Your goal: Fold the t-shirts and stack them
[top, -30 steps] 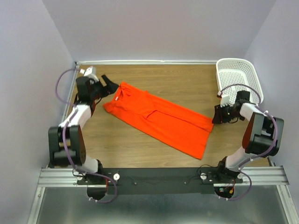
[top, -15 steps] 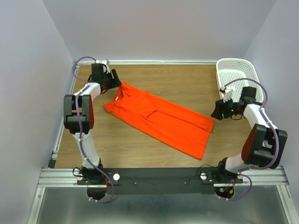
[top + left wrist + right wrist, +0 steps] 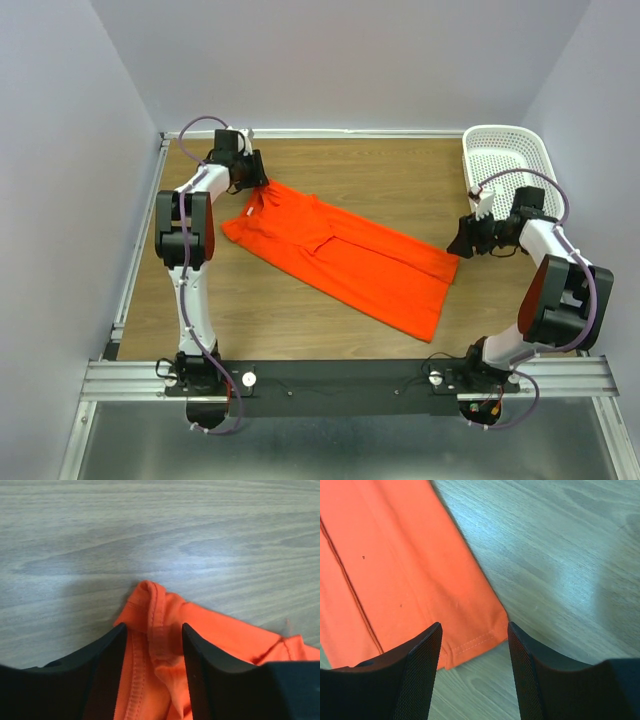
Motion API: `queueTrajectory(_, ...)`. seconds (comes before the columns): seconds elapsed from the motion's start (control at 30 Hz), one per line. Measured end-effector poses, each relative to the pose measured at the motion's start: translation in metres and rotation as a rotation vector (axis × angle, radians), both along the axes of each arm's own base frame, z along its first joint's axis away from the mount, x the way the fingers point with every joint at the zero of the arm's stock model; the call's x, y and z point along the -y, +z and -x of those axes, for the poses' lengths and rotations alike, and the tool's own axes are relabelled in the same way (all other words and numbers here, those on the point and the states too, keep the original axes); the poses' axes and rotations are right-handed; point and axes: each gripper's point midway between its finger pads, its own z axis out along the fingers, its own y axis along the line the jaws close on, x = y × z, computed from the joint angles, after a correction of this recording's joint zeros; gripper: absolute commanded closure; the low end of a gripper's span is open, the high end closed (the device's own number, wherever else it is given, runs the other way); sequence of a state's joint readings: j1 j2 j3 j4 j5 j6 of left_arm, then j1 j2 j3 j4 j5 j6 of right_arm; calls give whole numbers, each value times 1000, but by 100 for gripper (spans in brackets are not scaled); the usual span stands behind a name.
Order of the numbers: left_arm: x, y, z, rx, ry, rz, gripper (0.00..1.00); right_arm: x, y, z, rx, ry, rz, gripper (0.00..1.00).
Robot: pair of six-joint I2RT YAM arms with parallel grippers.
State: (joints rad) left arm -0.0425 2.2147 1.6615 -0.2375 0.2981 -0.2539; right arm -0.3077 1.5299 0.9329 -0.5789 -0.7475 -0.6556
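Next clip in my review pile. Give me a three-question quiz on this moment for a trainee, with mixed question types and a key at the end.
1. Fill in: seen from the top camera, the white basket stands at the table's far ___ corner.
2. Multiple choice: in the right wrist view, which part of the t-shirt shows between the open fingers of the right gripper? A. a stitched hem corner. B. the collar. C. a printed logo.
3. True or false: the left gripper hangs over bare wood, well away from the t-shirt.

Key: 1. right. 2. A. 3. False: its open fingers stand either side of a folded orange edge of the t-shirt.
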Motion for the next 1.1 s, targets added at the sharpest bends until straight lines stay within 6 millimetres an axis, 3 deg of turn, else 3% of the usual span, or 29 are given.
queueTrajectory(0.1, -3, -9, -2, -28, 4, -15, 67, 0, -3, 0, -9, -1, -2, 37)
queueTrajectory(0.23, -5, -12, -2, -50, 14, -27, 83, 1, -8, 1, -28, -3, -2, 37)
queueTrajectory(0.4, -7, -15, -4, -67, 22, -30, 85, 4, -12, 1, -41, -11, 16, 37)
queueTrajectory(0.6, -6, -13, -27, -53, 22, -29, 85, 8, -25, 4, -82, -16, 30, 38)
queueTrajectory(0.7, -6, -12, -45, -38, 26, -30, 83, 8, -25, 3, -74, -8, 34, 38)
queueTrajectory(0.77, -7, -11, -57, -23, 34, -31, 75, 8, -24, 3, -67, -3, 37, 38)
queueTrajectory(0.8, -8, -12, -62, -23, 43, -29, 70, 8, -24, 3, -64, 1, 37, 38)
queueTrajectory(0.83, -10, -10, -68, -15, 60, -30, 47, 8, -23, 3, -57, 5, 40, 38)
queueTrajectory(0.93, -20, -7, -80, -4, 130, -23, 37, 4, -18, 1, -23, 39, 58, 38)
queueTrajectory(0.97, -23, -4, -82, 4, 148, -19, 34, 0, -18, 2, -12, 65, 67, 38)
queueTrajectory(1.1, -46, 12, -90, 48, 219, -17, 30, -47, -12, 5, 54, 266, 96, 37)
